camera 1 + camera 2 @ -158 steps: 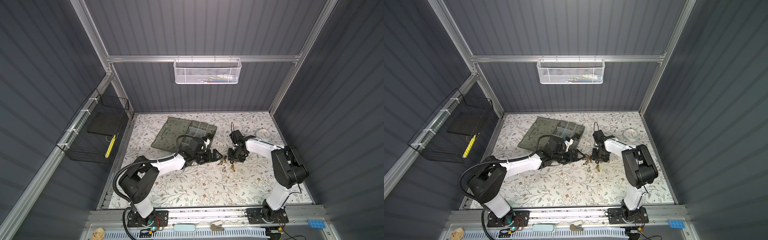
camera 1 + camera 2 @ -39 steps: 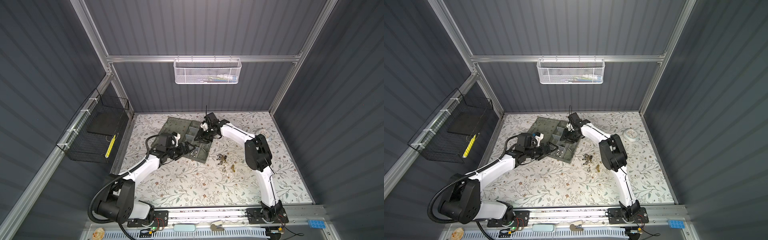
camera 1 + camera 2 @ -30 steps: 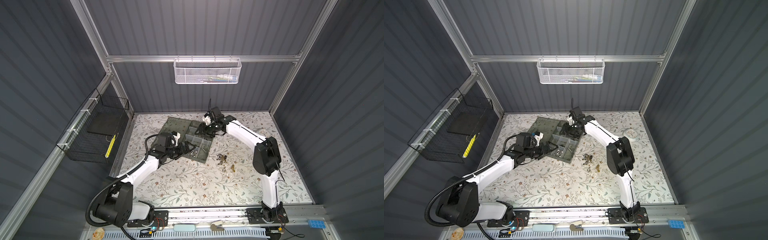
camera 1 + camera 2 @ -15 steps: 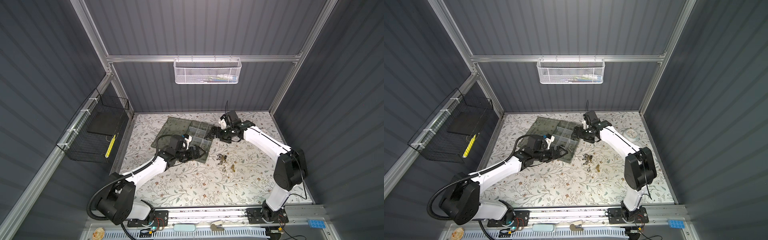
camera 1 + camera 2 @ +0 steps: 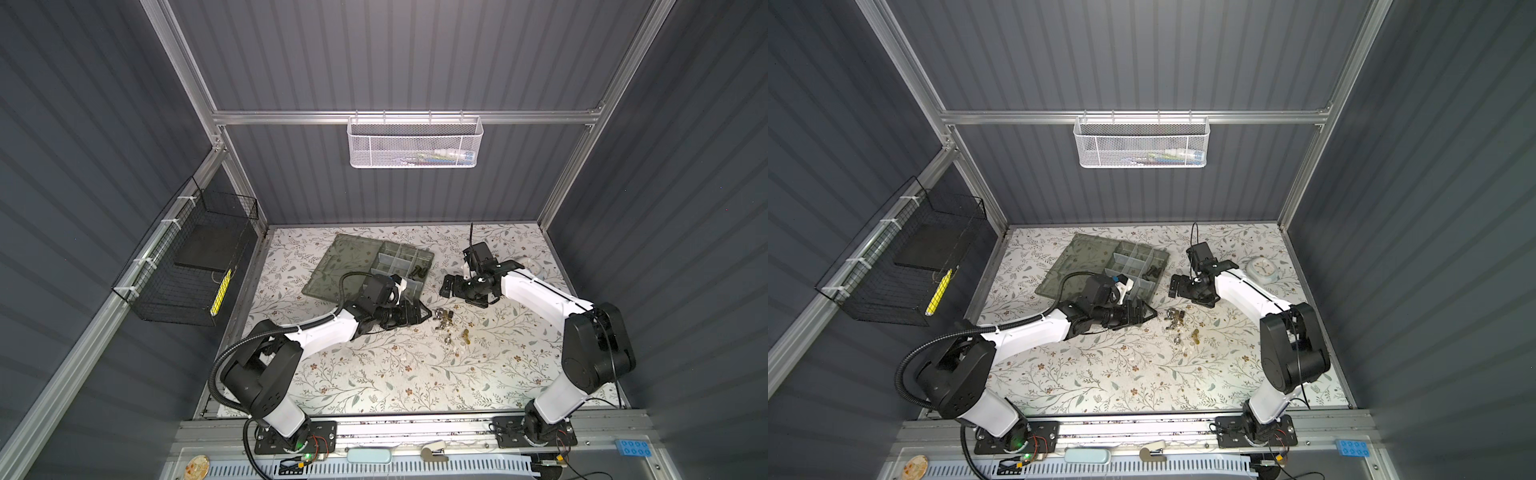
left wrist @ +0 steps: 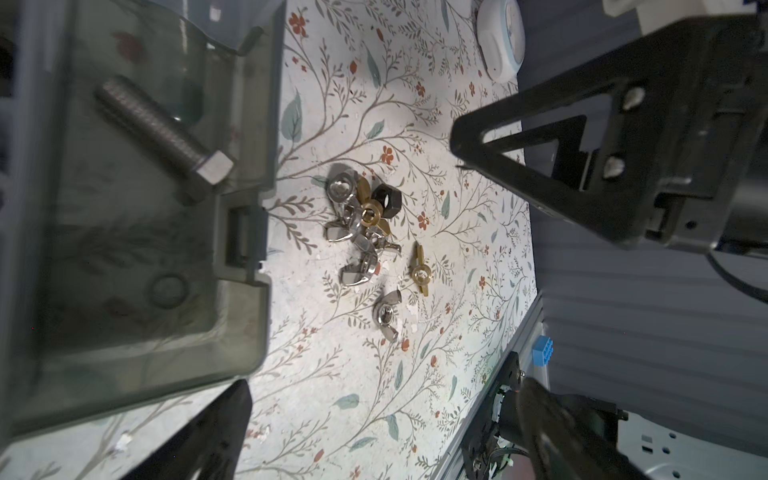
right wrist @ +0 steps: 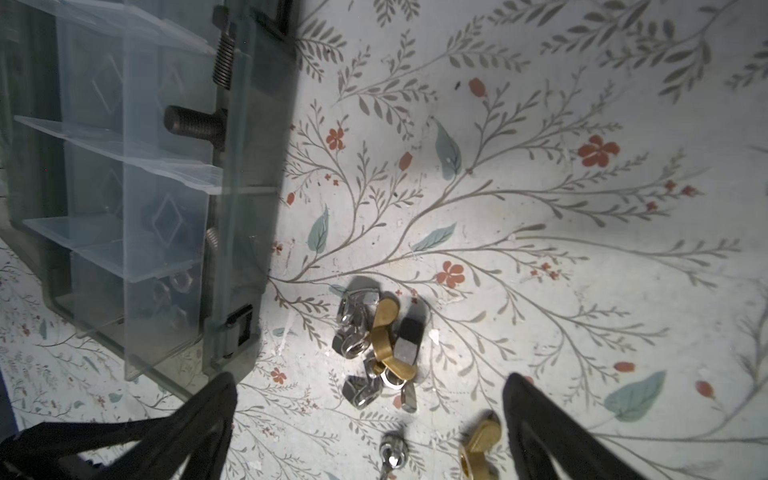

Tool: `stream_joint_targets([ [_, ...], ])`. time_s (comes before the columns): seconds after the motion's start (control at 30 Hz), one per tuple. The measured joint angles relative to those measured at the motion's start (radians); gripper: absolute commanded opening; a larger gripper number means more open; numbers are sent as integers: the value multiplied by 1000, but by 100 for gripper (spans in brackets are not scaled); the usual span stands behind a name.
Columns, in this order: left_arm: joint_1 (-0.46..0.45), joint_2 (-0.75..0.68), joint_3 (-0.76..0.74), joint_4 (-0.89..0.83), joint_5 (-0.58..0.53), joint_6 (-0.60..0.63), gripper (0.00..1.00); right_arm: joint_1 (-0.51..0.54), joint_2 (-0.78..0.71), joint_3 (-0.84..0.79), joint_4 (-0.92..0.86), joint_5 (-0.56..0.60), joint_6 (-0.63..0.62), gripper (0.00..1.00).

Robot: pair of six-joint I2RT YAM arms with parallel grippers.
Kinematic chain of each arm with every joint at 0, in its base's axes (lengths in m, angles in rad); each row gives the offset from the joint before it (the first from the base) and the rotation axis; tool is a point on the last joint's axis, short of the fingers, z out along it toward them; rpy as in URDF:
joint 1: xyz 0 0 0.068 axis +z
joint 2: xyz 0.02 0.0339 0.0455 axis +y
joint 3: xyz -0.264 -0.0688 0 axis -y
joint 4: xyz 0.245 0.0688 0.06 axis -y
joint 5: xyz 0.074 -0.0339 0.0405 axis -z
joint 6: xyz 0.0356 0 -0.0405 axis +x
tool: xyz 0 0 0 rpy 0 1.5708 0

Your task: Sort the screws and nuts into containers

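Observation:
The grey-green organiser box (image 5: 400, 266) lies open on the mat, with its lid (image 5: 345, 266) flat to the left. Its containers (image 7: 137, 199) hold a black screw (image 7: 195, 124), and one holds a silver screw (image 6: 162, 129). Loose silver, brass and black nuts (image 5: 446, 323) (image 6: 365, 212) (image 7: 378, 349) lie in a pile in front of the box's right end. My left gripper (image 5: 424, 316) (image 6: 386, 436) is open, just left of the pile. My right gripper (image 5: 446, 286) (image 7: 370, 432) is open and empty, behind the pile and beside the box.
A round white clock-faced object (image 5: 1261, 269) sits at the mat's right edge, behind the right arm. A white mesh basket (image 5: 415, 141) hangs on the back wall and a black wire basket (image 5: 195, 257) on the left wall.
My right gripper has opened and swung from over the box out to the right, down towards the pile. My left gripper has moved from the box forward and right, up to the pile.

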Motion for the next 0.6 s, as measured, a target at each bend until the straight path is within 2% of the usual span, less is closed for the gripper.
stream_joint_targets([
  [0.23, -33, 30, 10, 47, -8, -23, 100, 0, 75, -38, 36, 14, 8, 69],
  [0.6, -45, 63, 29, 83, -16, -43, 100, 0, 146, -54, 82, 6, 23, 50],
])
